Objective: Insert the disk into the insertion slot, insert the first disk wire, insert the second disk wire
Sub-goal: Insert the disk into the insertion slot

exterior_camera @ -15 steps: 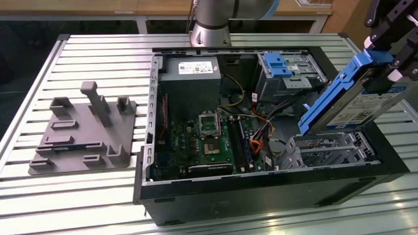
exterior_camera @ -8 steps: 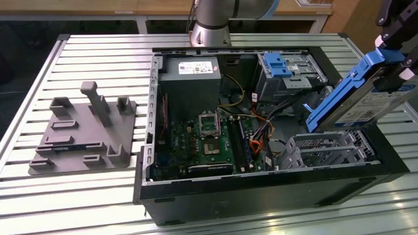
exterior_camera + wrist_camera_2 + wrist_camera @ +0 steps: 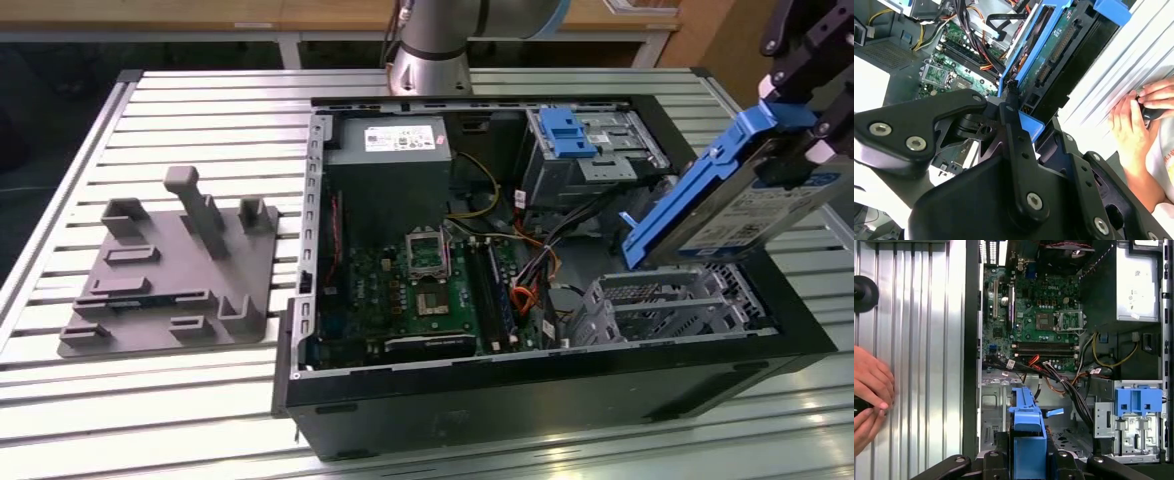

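My gripper (image 3: 1021, 120) pinches the disk (image 3: 761, 205), tilted above the slot (image 3: 667, 305); disk not yet seated; by my judgement both wires left to insert.

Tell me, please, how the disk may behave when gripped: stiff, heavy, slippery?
The disk looks rigid: a flat metal body that probably will not bend in the gripper. Being metal, it is likely heavy for its size. The blue frame is smooth plastic, so it could slip or flex a little as it hangs tilted.
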Controlling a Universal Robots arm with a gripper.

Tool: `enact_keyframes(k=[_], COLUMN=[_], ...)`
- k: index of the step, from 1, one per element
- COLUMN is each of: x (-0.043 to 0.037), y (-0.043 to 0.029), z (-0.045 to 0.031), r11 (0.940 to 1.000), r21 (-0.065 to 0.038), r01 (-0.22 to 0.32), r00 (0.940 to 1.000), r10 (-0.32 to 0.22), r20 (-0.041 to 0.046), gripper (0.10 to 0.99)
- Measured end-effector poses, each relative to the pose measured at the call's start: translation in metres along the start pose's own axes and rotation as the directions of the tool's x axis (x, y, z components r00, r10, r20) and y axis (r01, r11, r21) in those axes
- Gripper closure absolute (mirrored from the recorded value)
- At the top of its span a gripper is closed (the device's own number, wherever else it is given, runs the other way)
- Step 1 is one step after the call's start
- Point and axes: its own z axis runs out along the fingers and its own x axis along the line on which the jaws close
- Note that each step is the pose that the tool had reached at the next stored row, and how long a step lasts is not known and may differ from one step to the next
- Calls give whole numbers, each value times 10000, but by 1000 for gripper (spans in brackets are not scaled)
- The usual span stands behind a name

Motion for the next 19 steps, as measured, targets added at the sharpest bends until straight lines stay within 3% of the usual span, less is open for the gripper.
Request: enact_keyframes(k=[12, 19], x=[8, 9], y=[-5, -5], z=[124, 135], r11=[10000, 10000], r21=[0, 0], r01=[1, 1], r00=[10000, 10000], r10=[-1, -1], r20=[0, 0], gripper=[725, 725])
